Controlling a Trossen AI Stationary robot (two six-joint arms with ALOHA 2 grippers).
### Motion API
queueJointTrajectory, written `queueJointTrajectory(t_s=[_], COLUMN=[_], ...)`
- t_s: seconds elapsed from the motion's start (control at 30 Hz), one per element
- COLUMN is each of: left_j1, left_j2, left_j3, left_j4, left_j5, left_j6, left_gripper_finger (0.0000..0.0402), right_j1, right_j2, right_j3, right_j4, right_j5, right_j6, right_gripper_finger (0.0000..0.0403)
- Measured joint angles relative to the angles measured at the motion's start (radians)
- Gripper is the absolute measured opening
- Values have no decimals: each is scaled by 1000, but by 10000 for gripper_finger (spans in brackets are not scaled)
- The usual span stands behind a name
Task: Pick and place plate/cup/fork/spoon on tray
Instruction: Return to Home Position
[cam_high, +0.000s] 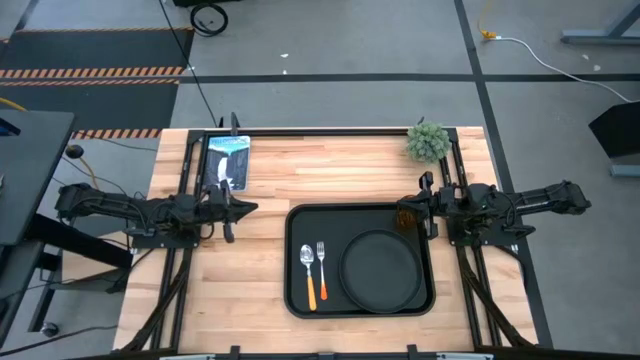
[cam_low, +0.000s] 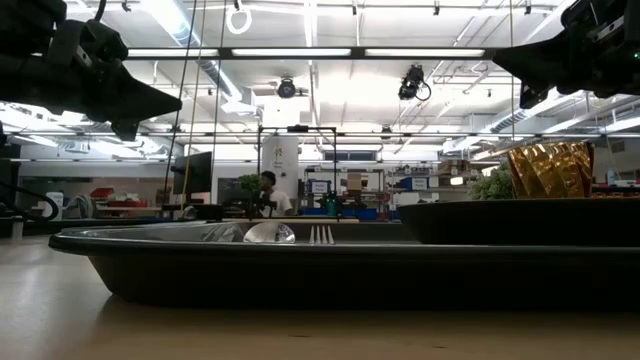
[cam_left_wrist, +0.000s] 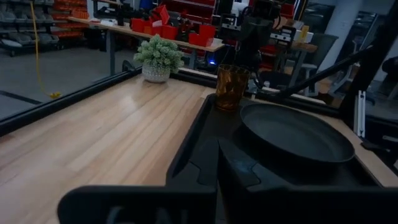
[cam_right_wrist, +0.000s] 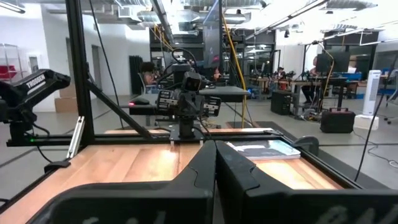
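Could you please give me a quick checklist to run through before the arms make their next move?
1. Plate on the tray: ok, it lies flat in the tray's right half.
2. Fork and spoon on the tray: ok, side by side left of the plate.
3. Cup on the tray: ok, upright at the far right corner, beside the plate.
4. Right gripper clear of the cup: cannot tell, it is very close in the high view.
5. Left gripper clear of the tray: ok, it is left of the tray, shut and empty.
6. Plant out of the way: ok, it is at the far edge.
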Motion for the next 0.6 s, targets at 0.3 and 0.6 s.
queueJointTrajectory(t_s=[0.3,0.6], left_j1=[0,0], left_j2=[0,0], left_j3=[0,0], left_j4=[1,1], left_j5=[-3,-3], left_j6=[0,1], left_gripper_finger=[29,25], right_j1=[0,0], right_j2=[0,0], right_j3=[0,0], right_j4=[0,0], right_j5=[0,0], right_j6=[-1,-1], right_gripper_finger=[18,16])
